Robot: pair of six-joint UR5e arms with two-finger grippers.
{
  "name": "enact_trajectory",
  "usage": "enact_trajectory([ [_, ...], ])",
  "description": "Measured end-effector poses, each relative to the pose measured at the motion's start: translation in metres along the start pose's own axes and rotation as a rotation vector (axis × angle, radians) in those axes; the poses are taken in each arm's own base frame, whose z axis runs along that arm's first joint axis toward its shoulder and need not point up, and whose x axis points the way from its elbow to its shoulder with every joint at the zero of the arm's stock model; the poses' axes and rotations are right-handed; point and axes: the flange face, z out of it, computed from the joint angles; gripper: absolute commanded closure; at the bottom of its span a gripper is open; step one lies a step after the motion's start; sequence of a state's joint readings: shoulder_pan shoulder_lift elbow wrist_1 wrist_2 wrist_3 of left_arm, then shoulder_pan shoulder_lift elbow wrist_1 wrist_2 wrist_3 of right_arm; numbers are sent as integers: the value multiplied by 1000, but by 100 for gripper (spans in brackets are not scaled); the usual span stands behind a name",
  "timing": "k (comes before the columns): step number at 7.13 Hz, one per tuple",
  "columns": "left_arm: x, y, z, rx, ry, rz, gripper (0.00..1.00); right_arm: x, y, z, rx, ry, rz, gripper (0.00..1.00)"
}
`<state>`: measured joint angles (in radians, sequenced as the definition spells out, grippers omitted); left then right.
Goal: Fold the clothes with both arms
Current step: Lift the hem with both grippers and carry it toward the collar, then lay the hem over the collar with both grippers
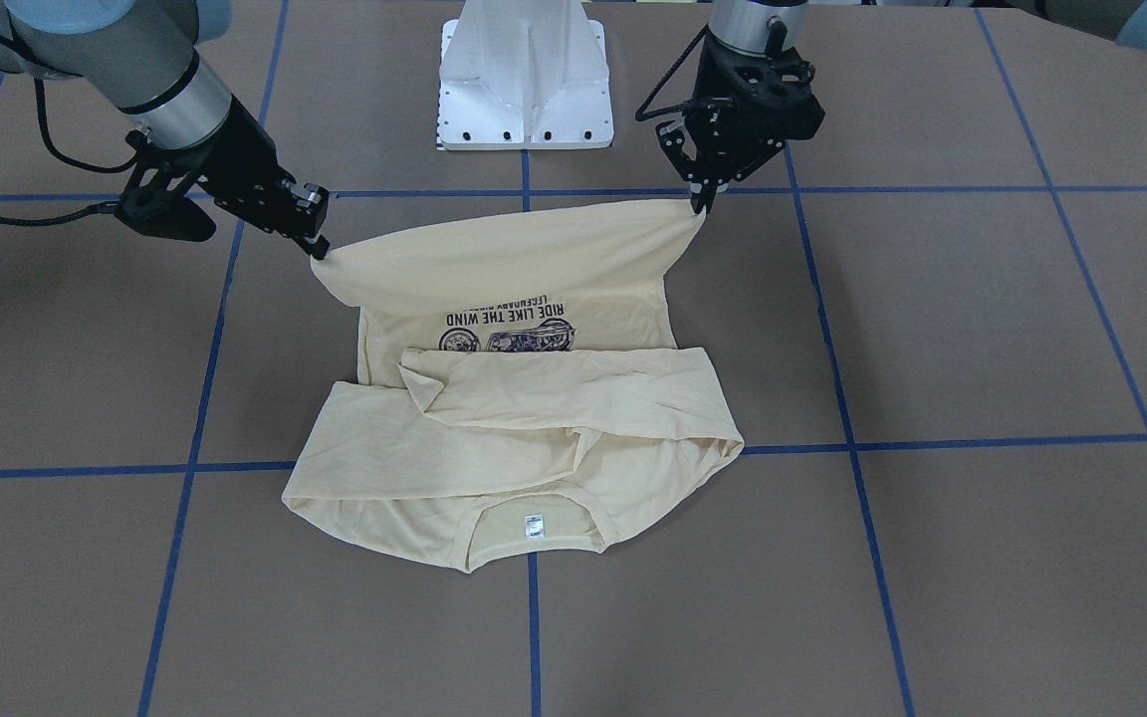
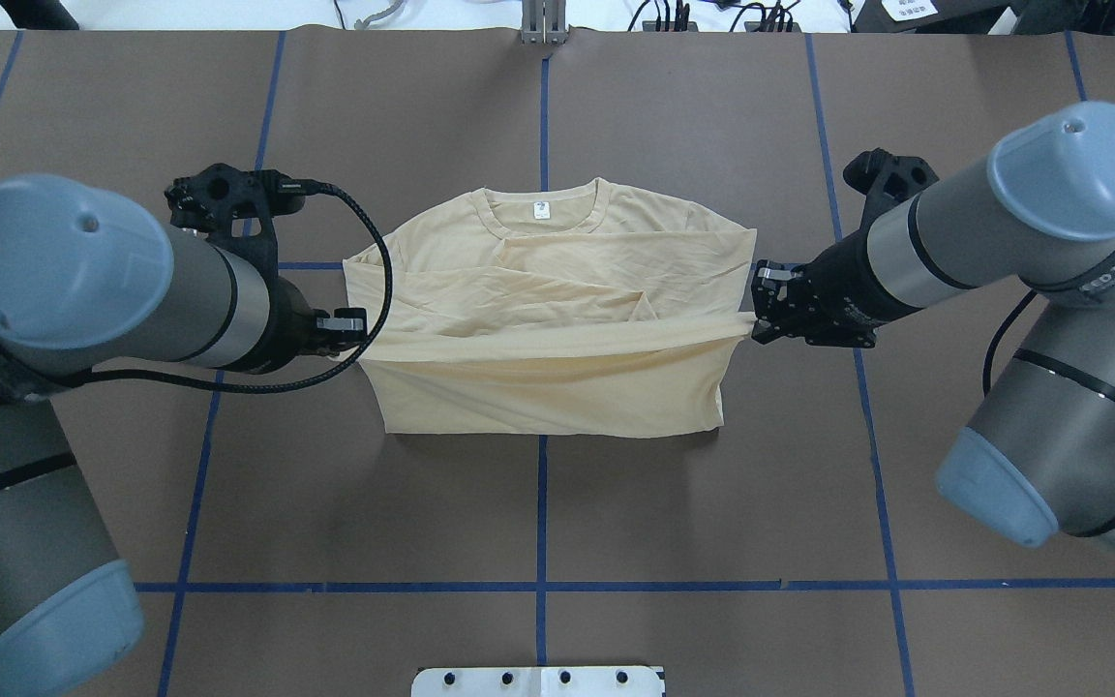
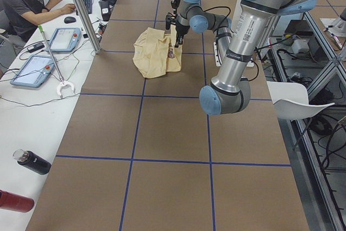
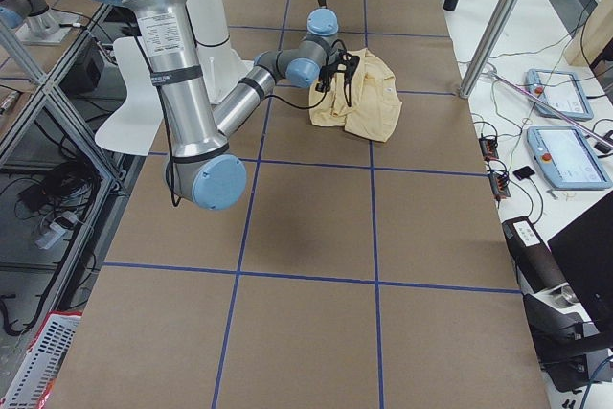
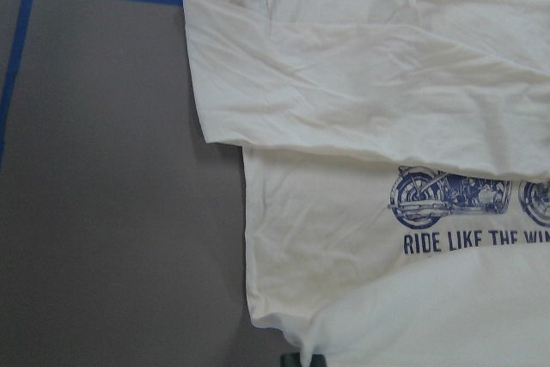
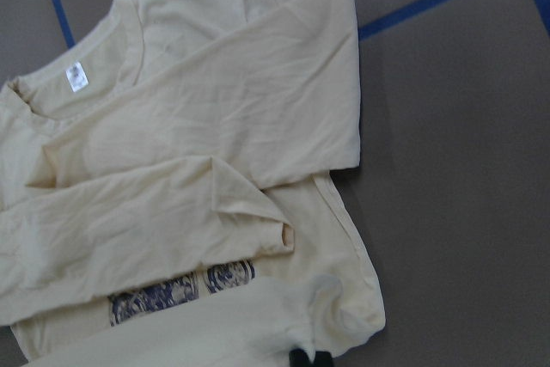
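Front-facing: shows T-shirt (image 1: 524, 428) in middle of table (image 1: 982, 329), collar (image 1: 595, 520) and neck label (image 1: 534, 525) at near edge, sleeves (image 1: 573, 393) laid across chest, motorcycle print (image 1: 504, 334) half covered. Shows hem (image 1: 514, 214) raised off table at far side. Stretched between right gripper (image 1: 318, 247) on view's left corner and left gripper (image 1: 701, 204) on view's right corner, both pinched closed on fabric.

Overhead: confirms same, collar at far side here, lifted hem band nearer. One closed gripper at each corner, hem fairly taut.

Exterior left, exterior right: too small to judge grips.

Wrist cams: show only cloth below, folded sleeves over motorcycle print; fingertips barely in frame.

Likely handles light, thin and limp, prone to sag and wrinkle, not fragile. Best held at hem corners, kept taut while carried toward collar.
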<state>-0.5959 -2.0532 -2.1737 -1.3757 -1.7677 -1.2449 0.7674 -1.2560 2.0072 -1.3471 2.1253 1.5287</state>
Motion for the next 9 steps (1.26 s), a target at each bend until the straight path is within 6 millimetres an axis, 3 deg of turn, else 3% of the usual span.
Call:
enact_trajectory([
  [2,11,-42,14,36,-2,-15,100,-23,-49,3,56,0,36,100],
  [4,6,-80,49,75,-3,-38,100,-46,-87,10,88,10,58,100],
  [6,3,-97,71,93,2,-45,100,-61,-110,24,102,18,70,100],
  [9,16,-118,101,114,36,-45,100,-59,-132,50,106,13,67,100],
])
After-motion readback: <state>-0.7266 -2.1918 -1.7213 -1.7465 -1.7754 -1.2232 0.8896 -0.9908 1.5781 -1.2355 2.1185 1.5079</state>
